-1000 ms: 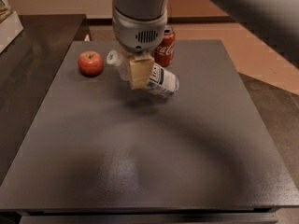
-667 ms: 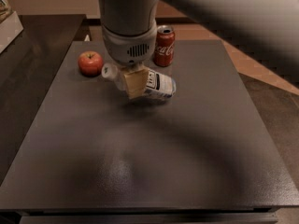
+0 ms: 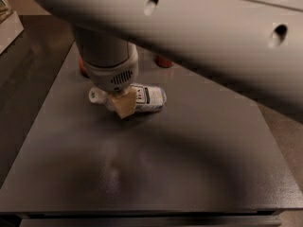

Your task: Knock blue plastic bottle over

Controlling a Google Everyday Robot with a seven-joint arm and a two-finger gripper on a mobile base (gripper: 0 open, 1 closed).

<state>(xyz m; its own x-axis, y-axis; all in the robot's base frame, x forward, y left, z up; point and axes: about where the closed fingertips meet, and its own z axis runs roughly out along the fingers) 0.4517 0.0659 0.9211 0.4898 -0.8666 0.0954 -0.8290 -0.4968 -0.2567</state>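
Note:
The blue plastic bottle [image 3: 147, 98] is held on its side above the dark grey table [image 3: 156, 174], a little left of centre. Its white cap [image 3: 96, 96] points left and its pale label with dark print faces up. My gripper [image 3: 123, 106] comes down from the grey wrist [image 3: 106, 63] and sits right over the bottle's neck end, holding it. The wrist hides part of the bottle's neck.
My arm's grey link [image 3: 203, 27] crosses the whole top of the view. Behind it, the base of a red can [image 3: 164, 61] shows beyond the bottle. A sliver of a red apple [image 3: 82, 68] shows left of the wrist. The table's front edge [image 3: 151, 214] is near the bottom.
The gripper and the bottle have shifted left and nearer together. The bottle has gone from tilted to nearly level, still held above the table. The arm now covers the can and apple.

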